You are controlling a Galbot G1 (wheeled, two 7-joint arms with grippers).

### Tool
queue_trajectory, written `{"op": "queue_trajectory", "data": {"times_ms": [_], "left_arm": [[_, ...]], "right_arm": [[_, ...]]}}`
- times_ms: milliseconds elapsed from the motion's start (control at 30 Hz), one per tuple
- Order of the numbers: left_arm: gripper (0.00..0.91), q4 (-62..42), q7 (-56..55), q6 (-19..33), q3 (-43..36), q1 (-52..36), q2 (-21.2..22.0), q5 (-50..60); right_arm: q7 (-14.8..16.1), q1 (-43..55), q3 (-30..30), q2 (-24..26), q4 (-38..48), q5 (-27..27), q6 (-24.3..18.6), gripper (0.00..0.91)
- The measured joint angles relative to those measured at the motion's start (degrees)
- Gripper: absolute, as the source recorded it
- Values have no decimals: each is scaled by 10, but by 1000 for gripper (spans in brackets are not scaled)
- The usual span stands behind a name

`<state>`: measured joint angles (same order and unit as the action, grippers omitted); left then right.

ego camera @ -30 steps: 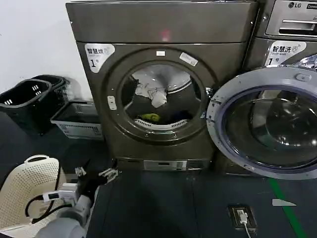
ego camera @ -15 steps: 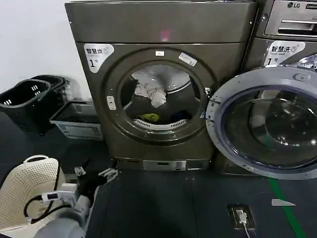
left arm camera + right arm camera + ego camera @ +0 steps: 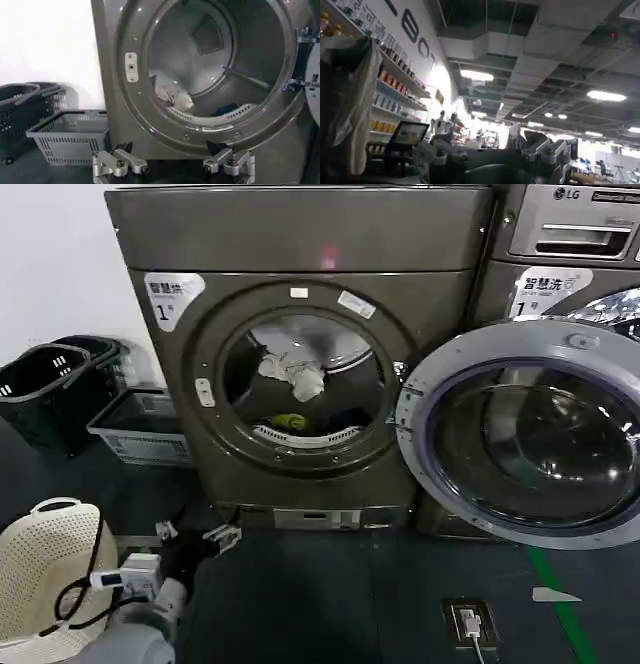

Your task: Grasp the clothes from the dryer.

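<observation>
With its jaws wide, the left gripper (image 3: pixel 197 534) was best aimed through the dryer (image 3: pixel 300 314) porthole at the clothes (image 3: pixel 292 372).

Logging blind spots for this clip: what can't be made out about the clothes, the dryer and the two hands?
- Clothes: dark pieces low in the drum blend into shadow in the head view; their count is unclear.
- Dryer: the drum's lower front is hidden behind the porthole rim in the head and left wrist views.
- Left hand: open, below the porthole; the frame's edge cuts it.
- Right hand: faces a ceiling and shelves; its place relative to the dryer is unclear.
</observation>
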<state>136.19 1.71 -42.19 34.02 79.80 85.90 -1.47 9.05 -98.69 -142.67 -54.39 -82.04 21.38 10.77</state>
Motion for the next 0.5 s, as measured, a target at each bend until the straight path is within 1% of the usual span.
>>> {"op": "queue_trajectory", "data": {"times_ms": [500], "left_arm": [[907,-4,-1,0,-2,-1,1,-7]], "right_arm": [[0,3,2,-2,-3,-1,1,907]]}}
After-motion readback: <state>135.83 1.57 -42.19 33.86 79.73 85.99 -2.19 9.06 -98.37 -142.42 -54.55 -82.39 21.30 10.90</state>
